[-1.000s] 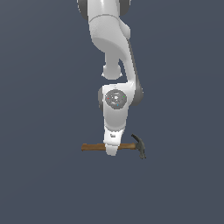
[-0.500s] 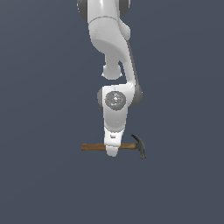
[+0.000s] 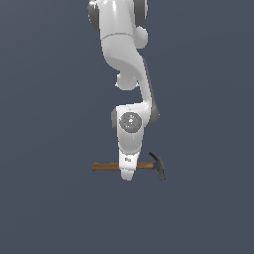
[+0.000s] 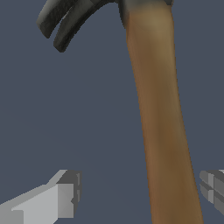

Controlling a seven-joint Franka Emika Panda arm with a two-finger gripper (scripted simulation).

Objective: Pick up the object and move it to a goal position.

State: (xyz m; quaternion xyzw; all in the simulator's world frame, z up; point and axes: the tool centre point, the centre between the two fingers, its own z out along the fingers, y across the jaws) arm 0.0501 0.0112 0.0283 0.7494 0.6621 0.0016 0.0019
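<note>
Matt brown wooden hammer [image 4: 159,131] handle, dark grey metal head, smooth glossy white arm [image 3: 130,134] shell

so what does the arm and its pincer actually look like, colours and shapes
The arm is glossy white with rounded, bulbous links and dark grey bands at the joints. A grey round disc marks the wrist housing. The pincer has blocky, light grey fingers with squared tips. No cables show.

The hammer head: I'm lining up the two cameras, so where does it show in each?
Exterior view: the hammer head sits at the handle's end toward the exterior view's right, beside the pincer.
Wrist view: its forked claw is in frame.
Shared landmark: the brown handle.
</note>
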